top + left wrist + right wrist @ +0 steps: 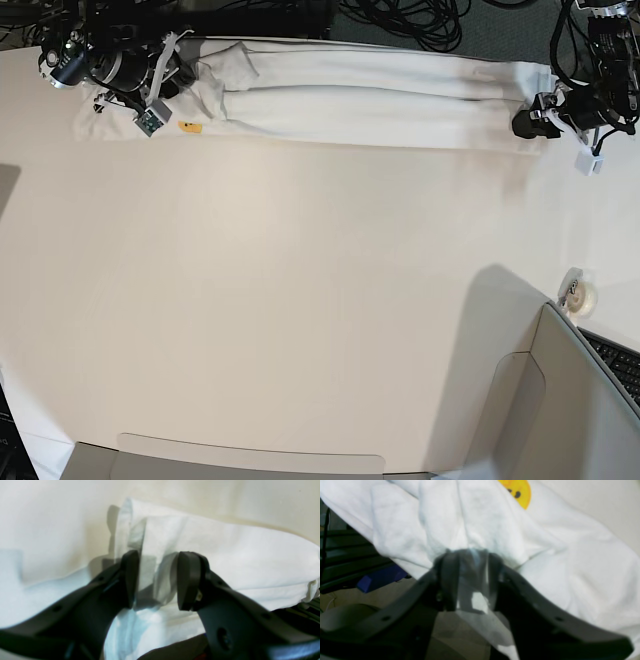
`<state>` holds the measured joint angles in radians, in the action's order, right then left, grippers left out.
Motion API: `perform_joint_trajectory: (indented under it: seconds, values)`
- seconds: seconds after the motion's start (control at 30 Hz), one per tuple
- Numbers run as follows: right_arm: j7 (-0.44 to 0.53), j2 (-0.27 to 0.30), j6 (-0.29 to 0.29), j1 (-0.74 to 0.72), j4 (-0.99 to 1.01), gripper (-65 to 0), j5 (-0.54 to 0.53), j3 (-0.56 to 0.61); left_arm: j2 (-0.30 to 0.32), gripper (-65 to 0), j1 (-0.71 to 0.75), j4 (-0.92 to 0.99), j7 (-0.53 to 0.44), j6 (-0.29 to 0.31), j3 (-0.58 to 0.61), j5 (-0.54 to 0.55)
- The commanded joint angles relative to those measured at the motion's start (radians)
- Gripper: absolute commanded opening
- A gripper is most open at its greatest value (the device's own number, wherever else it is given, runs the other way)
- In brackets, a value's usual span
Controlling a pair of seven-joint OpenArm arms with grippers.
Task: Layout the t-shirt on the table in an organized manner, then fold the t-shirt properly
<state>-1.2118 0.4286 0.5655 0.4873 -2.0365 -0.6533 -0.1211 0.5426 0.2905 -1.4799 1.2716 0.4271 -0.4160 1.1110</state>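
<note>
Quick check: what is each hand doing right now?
Left hand: jaws apart around a fold of the t-shirt.
Right hand: cloth between its jaws; grip cannot be told.

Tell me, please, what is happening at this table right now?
Two robot arms work on a white t-shirt stretched in a long band along the table's far edge. The left gripper has cloth between its fingers with a gap showing. The right gripper has a bunched fold between its fingers at the other end. The shirt is not yet neatly folded.
</note>
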Motion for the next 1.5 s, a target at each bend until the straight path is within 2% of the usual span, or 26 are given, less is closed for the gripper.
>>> perform_joint_trajectory:
  seconds: [0.0,0.13,0.27,0.5,0.6,0.77,1.0,1.23,1.47]
  values:
    - [0.008,-0.004,0.001,-0.003,-0.016,-42.2,-0.01,-0.01,0.021,-40.8,-0.006,-0.012,-0.005,0.0,-0.011,0.014]
    - [0.008,-0.043,0.001,-0.026,-0.016,-42.2,-0.01,-0.007,0.024,-36.7,-0.006,-0.012,-0.008,0.002,-0.017,0.017]
    - [0.008,-0.09,0.001,-0.049,-0.016,-42.1,-0.01,-0.007,0.021,-33.0,-0.001,-0.012,0.0,0.002,-0.09,0.019]
    - [0.008,-0.138,0.001,-0.097,-0.014,-42.0,-0.012,-0.007,0.021,-30.7,-0.004,-0.012,0.003,0.002,-0.171,0.021]
    - [0.008,-0.141,0.001,-0.111,-0.014,-41.9,-0.023,-0.007,0.021,-30.6,0.0,-0.011,0.003,0.003,-0.175,0.021]
    - [0.01,-0.139,0.001,-0.137,-0.013,-41.9,-0.107,-0.012,0.023,-30.6,0.003,0.048,0.003,0.005,-0.175,0.022]
    - [0.01,-0.139,0.001,-0.161,-0.011,-41.9,-0.118,-0.013,0.026,-30.6,0.028,0.152,-0.007,0.006,-0.177,0.022]
    - [0.01,-0.156,0.001,-0.175,-0.011,-41.9,-0.118,-0.013,0.018,-30.6,0.042,0.172,0.003,0.006,-0.288,0.024]
    - [0.01,-0.169,0.001,-0.184,-0.01,-41.9,-0.112,-0.013,-0.04,-30.6,0.043,0.172,0.059,0.008,-0.32,0.024]
